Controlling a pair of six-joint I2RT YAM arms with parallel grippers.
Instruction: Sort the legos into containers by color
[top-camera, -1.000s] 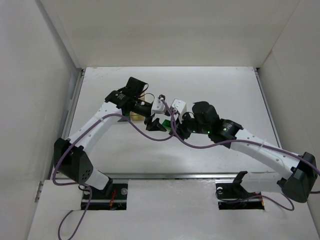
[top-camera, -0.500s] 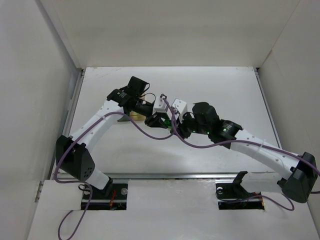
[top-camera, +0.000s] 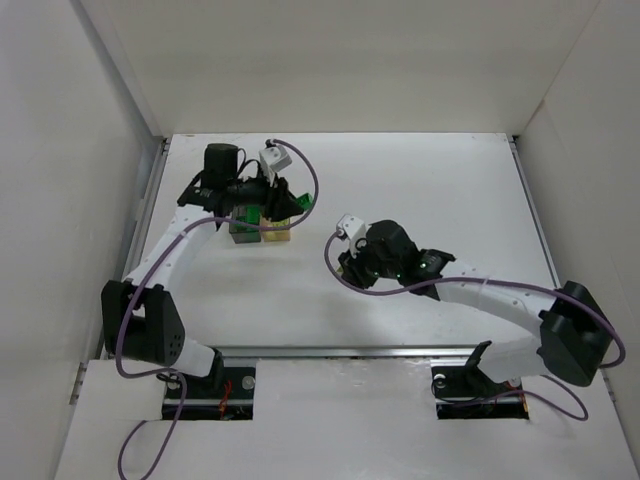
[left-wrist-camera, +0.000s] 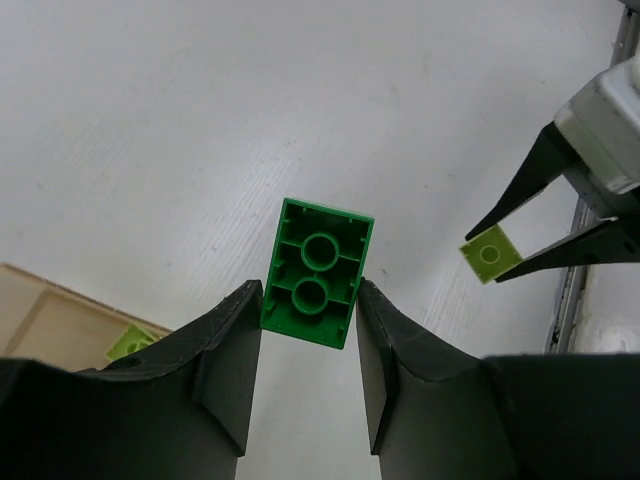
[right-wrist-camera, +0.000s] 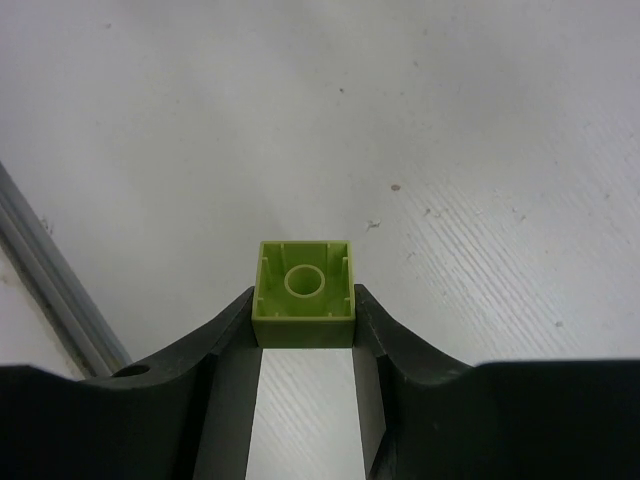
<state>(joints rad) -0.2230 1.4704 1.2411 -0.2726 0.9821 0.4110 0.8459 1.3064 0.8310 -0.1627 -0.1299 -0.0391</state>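
L claw (left-wrist-camera: 308, 296), R claw (right-wrist-camera: 305, 306): both clamped

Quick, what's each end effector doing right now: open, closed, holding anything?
Left end effector: closed on a dark green brick.
Right end effector: closed on a pale yellow-green brick.

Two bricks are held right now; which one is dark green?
The dark green brick, oblong, is in the left gripper. The right gripper holds the pale yellow-green brick, square.

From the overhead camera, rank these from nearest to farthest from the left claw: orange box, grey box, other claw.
1. Amber container, right beside the left gripper.
2. Grey container, joined on the amber one's left.
3. Right gripper, off toward mid-table, right.
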